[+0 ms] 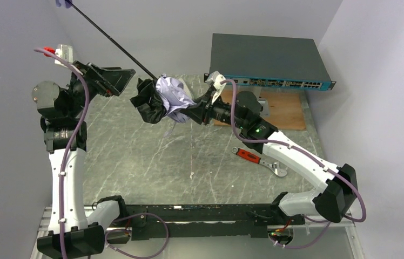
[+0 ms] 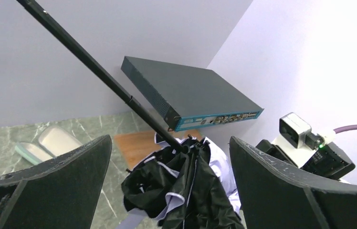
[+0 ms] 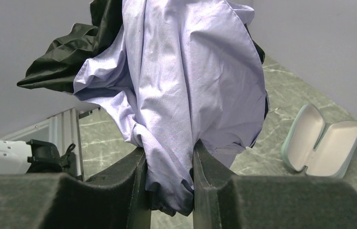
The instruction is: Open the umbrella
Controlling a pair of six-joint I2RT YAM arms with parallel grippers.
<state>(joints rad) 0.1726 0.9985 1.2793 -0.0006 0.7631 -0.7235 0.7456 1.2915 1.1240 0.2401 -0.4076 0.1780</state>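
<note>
Grey-veined marble table (image 1: 135, 156) between pale walls (image 1: 5, 118); left pincer (image 1: 121, 82) wide, right pincer (image 3: 169, 176) tight on the umbrella (image 3: 186, 81)

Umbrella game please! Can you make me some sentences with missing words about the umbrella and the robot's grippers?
The right gripper pinches the umbrella by its lavender ____.
The left gripper has its jaws wide ____.
The umbrella's thin shaft is coloured ____.
The mint-green case lies on the ____.
Missing words: fabric, open, black, table.
</note>
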